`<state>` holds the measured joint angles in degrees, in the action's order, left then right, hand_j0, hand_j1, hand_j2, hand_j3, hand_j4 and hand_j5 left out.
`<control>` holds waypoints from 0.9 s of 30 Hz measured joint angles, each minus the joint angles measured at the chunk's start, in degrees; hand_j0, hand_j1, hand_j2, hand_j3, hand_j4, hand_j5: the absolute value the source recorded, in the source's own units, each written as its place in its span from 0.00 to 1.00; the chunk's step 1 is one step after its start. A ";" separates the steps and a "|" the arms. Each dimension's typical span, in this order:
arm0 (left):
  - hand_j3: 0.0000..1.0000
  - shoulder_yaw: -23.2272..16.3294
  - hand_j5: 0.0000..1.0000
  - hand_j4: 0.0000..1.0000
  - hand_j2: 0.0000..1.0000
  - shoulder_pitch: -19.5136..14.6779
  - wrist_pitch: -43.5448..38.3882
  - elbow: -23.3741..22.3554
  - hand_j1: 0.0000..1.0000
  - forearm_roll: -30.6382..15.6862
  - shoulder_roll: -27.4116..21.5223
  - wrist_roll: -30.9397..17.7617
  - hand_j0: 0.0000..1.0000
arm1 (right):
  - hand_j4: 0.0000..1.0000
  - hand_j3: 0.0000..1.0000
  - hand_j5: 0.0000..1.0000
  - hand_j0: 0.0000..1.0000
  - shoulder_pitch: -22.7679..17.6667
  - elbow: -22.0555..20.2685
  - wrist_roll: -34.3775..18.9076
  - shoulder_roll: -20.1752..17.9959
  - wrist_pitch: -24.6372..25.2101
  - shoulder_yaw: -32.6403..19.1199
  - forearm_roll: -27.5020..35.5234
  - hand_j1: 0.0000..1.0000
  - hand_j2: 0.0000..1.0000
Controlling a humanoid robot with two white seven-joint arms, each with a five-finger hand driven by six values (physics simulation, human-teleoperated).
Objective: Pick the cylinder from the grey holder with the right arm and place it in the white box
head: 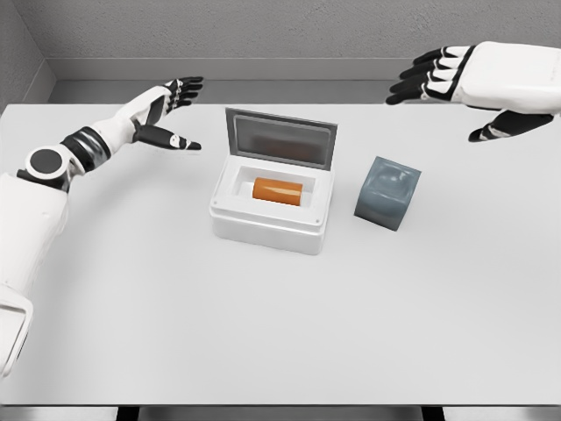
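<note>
An orange cylinder lies on its side inside the white box, whose lid stands open at the back. The grey holder sits just right of the box with nothing in it. My right hand hovers high at the upper right, beyond the holder, fingers spread and holding nothing. My left hand reaches over the table's far left, left of the box, fingers also spread and holding nothing.
The white table stretches wide in front of the box. A grey wall runs behind the table's far edge.
</note>
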<state>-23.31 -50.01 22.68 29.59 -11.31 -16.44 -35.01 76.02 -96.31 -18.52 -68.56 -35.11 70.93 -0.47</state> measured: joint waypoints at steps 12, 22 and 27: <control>1.00 -6.70 1.00 1.00 1.00 -1.05 -0.36 2.06 1.00 -0.52 -0.71 0.00 1.00 | 1.00 1.00 1.00 1.00 -0.35 0.32 0.70 -0.11 0.01 0.12 0.12 1.00 1.00; 1.00 -9.45 1.00 1.00 1.00 -1.23 -0.21 4.69 1.00 -1.55 -0.78 0.00 1.00 | 1.00 1.00 1.00 1.00 -0.27 0.68 0.73 0.43 0.01 0.28 0.33 1.00 1.00; 1.00 -9.65 1.00 1.00 1.00 -1.14 -0.22 5.70 1.00 -4.24 -1.34 0.00 1.00 | 1.00 1.00 1.00 1.00 -0.26 0.88 0.67 1.12 0.01 0.45 0.41 1.00 1.00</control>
<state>-32.95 -51.15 22.46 35.29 -15.55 -17.78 -35.01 75.76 -95.43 -17.85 -67.44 -35.10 71.38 -0.06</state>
